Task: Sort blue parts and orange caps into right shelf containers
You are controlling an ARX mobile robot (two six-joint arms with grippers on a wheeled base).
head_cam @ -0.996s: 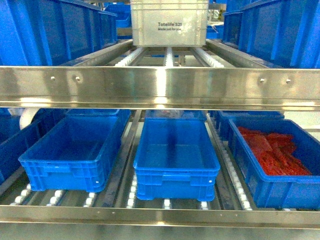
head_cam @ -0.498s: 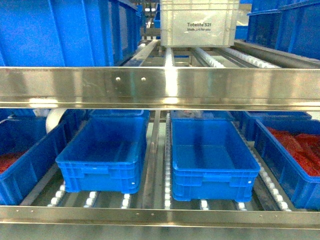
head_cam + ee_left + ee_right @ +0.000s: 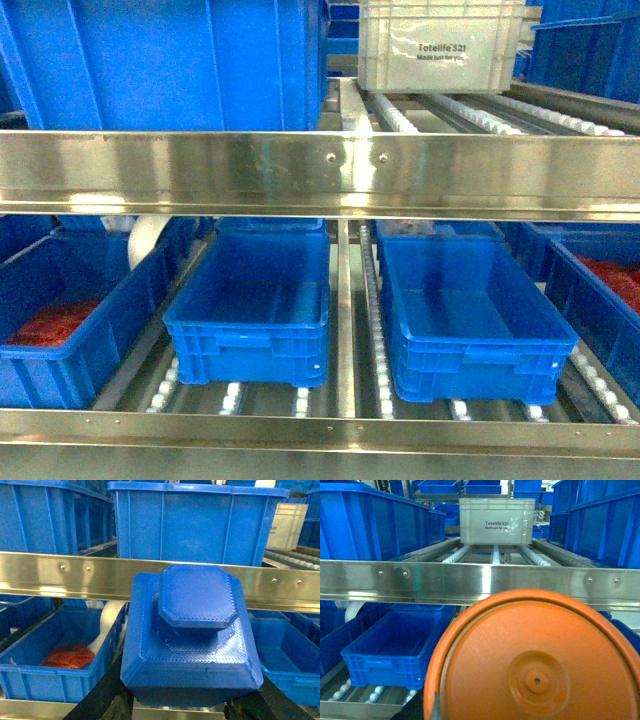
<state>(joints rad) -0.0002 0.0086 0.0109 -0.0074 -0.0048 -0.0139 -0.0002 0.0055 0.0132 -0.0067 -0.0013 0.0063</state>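
A blue part (image 3: 195,625), a stepped block with an octagonal top, fills the middle of the left wrist view. My left gripper (image 3: 187,702) is shut on it, with black fingers (image 3: 100,695) at both lower sides. A round orange cap (image 3: 535,665) fills the right wrist view, held by my right gripper, whose fingers are almost wholly hidden behind it. Two blue crates (image 3: 250,300) (image 3: 470,310) with nothing showing inside sit on the lower shelf rollers. Neither gripper shows in the head view.
A steel shelf rail (image 3: 320,175) crosses in front of the crates. A left crate (image 3: 60,320) and a far-right crate (image 3: 610,300) hold red pieces. A white crate (image 3: 440,45) and a tall blue crate (image 3: 160,60) stand on the upper level.
The head view has shifted left: the crates slid right in the frame, the right crate of red pieces went to the edge, and a left one came in.
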